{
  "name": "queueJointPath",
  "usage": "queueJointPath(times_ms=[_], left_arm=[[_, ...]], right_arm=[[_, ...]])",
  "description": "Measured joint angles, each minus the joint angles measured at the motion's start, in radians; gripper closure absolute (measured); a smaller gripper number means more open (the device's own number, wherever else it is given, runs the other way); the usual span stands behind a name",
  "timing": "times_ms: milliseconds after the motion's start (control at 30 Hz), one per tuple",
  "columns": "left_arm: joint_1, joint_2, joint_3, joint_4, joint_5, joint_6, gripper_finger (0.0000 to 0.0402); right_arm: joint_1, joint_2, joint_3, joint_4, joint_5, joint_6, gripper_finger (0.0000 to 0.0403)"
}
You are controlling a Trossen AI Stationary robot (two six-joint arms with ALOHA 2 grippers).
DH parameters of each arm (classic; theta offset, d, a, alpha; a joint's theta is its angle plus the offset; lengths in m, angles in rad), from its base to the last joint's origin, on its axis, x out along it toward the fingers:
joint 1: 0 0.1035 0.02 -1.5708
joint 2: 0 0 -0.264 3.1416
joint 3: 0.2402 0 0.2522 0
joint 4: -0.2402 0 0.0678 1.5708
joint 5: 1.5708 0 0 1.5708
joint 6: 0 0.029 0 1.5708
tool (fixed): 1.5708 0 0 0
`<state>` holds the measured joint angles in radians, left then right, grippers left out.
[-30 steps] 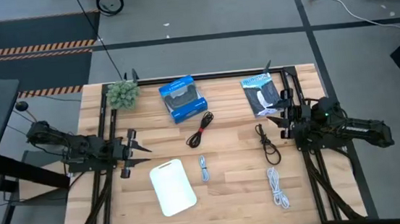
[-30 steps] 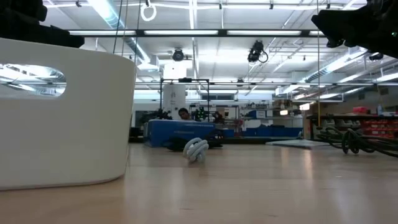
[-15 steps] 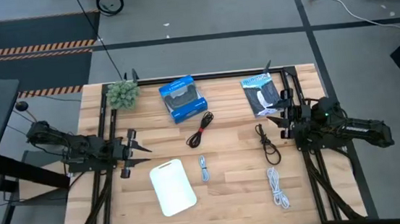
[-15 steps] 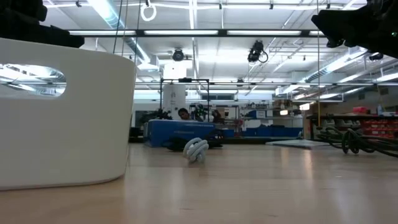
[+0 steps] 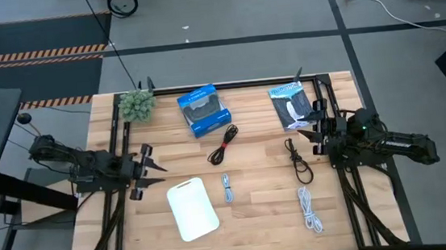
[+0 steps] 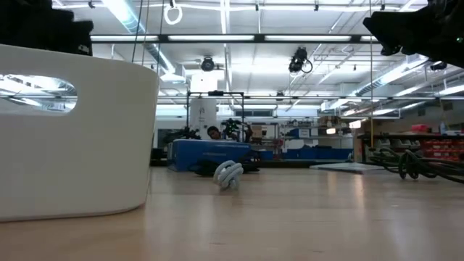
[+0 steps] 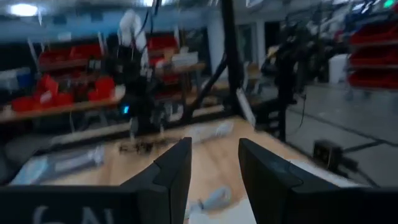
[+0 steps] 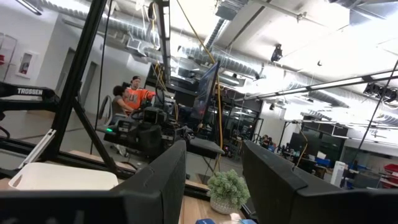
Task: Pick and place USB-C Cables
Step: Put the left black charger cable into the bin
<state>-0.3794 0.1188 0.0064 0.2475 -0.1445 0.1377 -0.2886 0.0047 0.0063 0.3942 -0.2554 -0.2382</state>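
Four cable bundles lie flat on the wooden table: the black-and-red cable (image 5: 223, 144), the black cable (image 5: 297, 160), the grey cable (image 5: 227, 188) and the white cable (image 5: 309, 209). The low view shows the grey cable (image 6: 228, 174) and the black cable (image 6: 409, 163). My left gripper (image 5: 155, 167) hovers open at the table's left side, pointing toward the cables. My right gripper (image 5: 308, 131) hovers open at the right side, just beyond the black cable's far end. In both wrist views the fingers, left (image 7: 214, 155) and right (image 8: 213, 155), stand apart with nothing between them.
A white bin (image 5: 192, 209) stands near the table's near edge, left of the grey cable. A blue box (image 5: 203, 110), a black-and-white package (image 5: 292, 104) and a small plant (image 5: 136, 105) line the far edge. Bare wood shows between the cables.
My left gripper has shifted a little where it hovers at the table's left side, and its wrist view is blurred by the motion. The cables and my right arm have stayed where they were.
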Motion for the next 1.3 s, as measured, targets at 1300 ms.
queueJointPath(times_ms=[1300], left_arm=[[0.287, 1.043, 0.363, 0.28, -0.178, -0.516, 0.026]], right_arm=[[0.0, 0.0, 0.0, 0.0, 0.0, 0.0, 0.0241]])
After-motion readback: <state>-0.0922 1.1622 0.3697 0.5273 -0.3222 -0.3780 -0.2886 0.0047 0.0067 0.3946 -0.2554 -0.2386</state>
